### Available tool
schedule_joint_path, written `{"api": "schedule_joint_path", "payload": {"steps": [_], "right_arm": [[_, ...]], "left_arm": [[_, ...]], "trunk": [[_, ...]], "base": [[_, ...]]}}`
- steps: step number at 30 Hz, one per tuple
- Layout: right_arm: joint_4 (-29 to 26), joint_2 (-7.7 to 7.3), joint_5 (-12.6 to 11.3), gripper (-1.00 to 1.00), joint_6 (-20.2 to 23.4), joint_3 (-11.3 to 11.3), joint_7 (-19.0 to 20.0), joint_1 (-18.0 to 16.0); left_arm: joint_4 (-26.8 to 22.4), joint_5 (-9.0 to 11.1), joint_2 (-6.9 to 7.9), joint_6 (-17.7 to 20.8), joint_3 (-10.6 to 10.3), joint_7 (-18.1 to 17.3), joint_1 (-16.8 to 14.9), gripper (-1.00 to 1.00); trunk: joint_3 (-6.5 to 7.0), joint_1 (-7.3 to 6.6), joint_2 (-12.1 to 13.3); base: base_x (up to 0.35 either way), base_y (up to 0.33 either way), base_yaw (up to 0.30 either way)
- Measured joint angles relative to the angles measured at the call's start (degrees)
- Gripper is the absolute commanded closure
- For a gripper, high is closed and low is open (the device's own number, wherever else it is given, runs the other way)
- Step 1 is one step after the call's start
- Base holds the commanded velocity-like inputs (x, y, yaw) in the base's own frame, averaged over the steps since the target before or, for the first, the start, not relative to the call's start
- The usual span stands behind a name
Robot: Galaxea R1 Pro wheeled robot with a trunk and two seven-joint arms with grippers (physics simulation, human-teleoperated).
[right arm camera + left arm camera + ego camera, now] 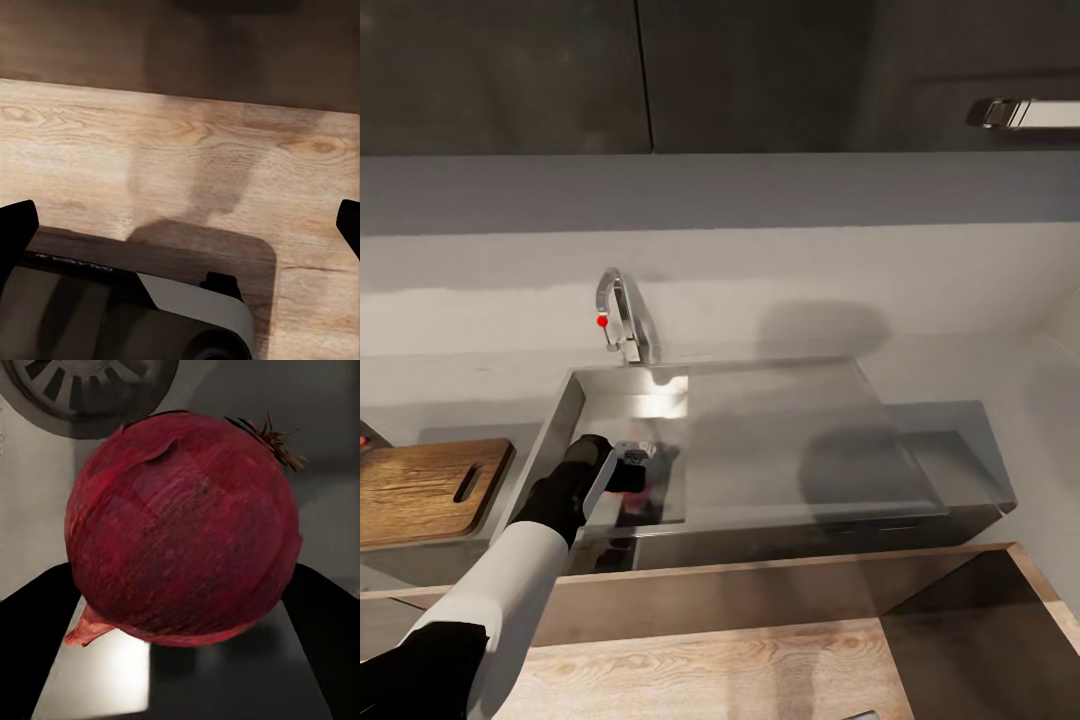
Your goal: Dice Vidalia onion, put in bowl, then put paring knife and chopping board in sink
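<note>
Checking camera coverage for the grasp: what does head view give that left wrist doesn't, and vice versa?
Head view alone: the chopping board on the countertop beside the sink, and the tap. Left wrist view alone: the drain grate and both dark fingers flanking the Vidalia onion. Shared: the left gripper down in the basin at the onion.

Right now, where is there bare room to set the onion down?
The chopping board left of the sink is bare. The sink's drainboard, right of the basin, is bare too. The basin is crowded: the left pincer sits around the Vidalia onion near the drain.
</note>
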Motion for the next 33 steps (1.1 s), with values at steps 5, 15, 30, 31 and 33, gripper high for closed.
{"api": "schedule_joint_path", "payload": {"steps": [5, 15, 30, 31, 33], "right_arm": [[0.0, 0.0, 0.0, -1.0, 0.0, 0.0, 0.0, 0.0], [0.0, 0.0, 0.0, -1.0, 0.0, 0.0, 0.0, 0.0], [0.0, 0.0, 0.0, -1.0, 0.0, 0.0, 0.0, 0.0], [0.0, 0.0, 0.0, -1.0, 0.0, 0.0, 0.0, 0.0], [0.0, 0.0, 0.0, -1.0, 0.0, 0.0, 0.0, 0.0]], "left_arm": [[0.0, -0.1, 0.0, 0.0, 0.0, 0.0, 0.0, 1.0], [0.0, 0.0, 0.0, 0.0, 0.0, 0.1, 0.0, 1.0], [-2.1, 0.0, 0.0, 0.0, 0.1, 0.1, 0.0, 1.0], [-3.6, 0.0, 0.0, 0.1, 0.1, 0.1, 0.0, 1.0], [-5.6, 0.0, 0.0, 0.3, 0.1, 0.1, 0.0, 1.0]], "trunk": [[0.39, 0.0, 0.0], [1.3, 0.0, 0.0], [2.67, 0.0, 0.0], [2.76, -0.01, 0.0], [2.94, 0.0, 0.0]], "base": [[0.0, 0.0, -0.056], [0.0, 0.0, -0.017], [0.0, 0.0, 0.0], [0.0, 0.0, 0.0], [0.0, 0.0, 0.0]]}}
